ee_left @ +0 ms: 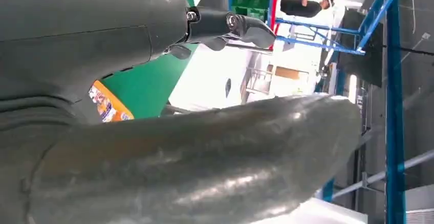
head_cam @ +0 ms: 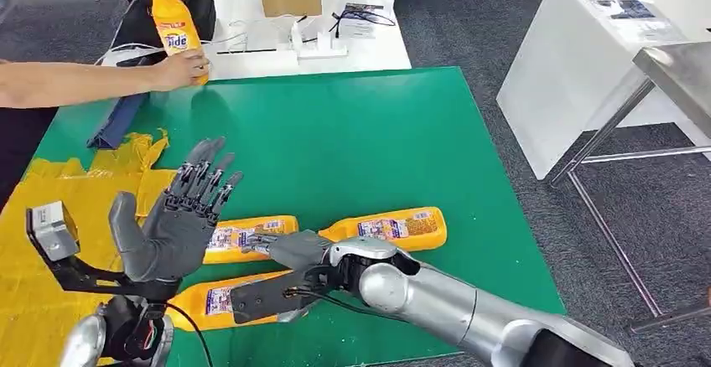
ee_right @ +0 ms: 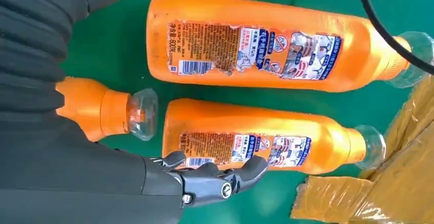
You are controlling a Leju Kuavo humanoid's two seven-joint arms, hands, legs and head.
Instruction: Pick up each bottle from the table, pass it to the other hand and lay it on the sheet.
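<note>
Grey left robot hand (head_cam: 172, 220) stands upright, fingers spread, while right robot hand (head_cam: 281, 273) hovers spread over orange bottles (head_cam: 251, 235).

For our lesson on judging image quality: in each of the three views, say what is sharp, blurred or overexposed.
Head view: evenly lit and sharp, the green table showing soft shadows near the person's hand. Left wrist view: the thumb is close and blurred, and the background behind it is blown out white. Right wrist view: bottle labels crisp, with glare on the clear caps.

Glossy orange plastic bottles (ee_right: 256, 40), torn paper labels; crinkled yellow sheet (head_cam: 50, 216)
</note>
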